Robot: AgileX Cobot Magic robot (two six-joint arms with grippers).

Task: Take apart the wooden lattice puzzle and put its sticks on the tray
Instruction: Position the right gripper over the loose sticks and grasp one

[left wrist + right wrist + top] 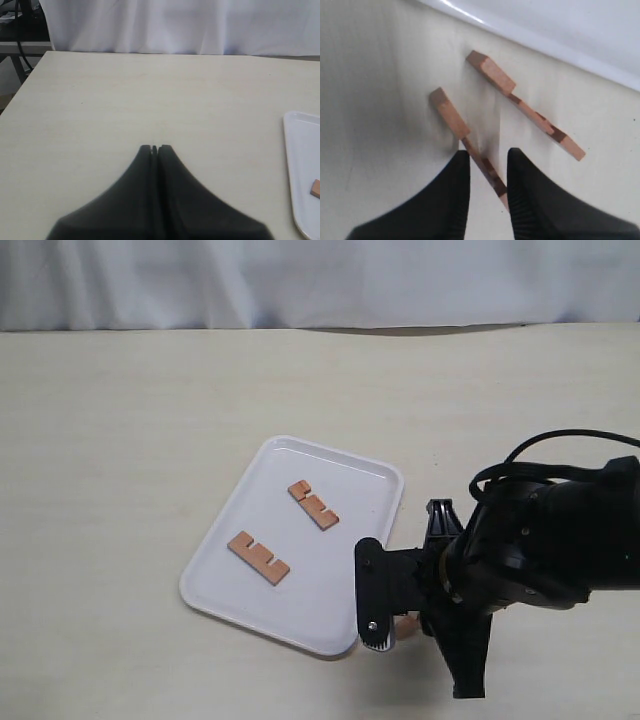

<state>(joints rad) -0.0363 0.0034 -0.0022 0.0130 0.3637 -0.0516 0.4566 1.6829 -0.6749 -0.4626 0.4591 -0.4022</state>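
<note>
Beside the tray [330, 585], on the surface [120, 440], lie two loose sticks, near each other, not touching. Right jaws stand narrow astride one stick [451, 114], the other stick [492, 72] just beside. Two more sticks [314, 504] lie apart on the tray. Left jaws are pressed together above the surface.

Your light is bright, soft and even; shadows on the worktop [150, 440] are faint. Glare streaks the tray [470, 17] rim in the right wrist view, and both wrist views blur the near fingers [445, 205].
</note>
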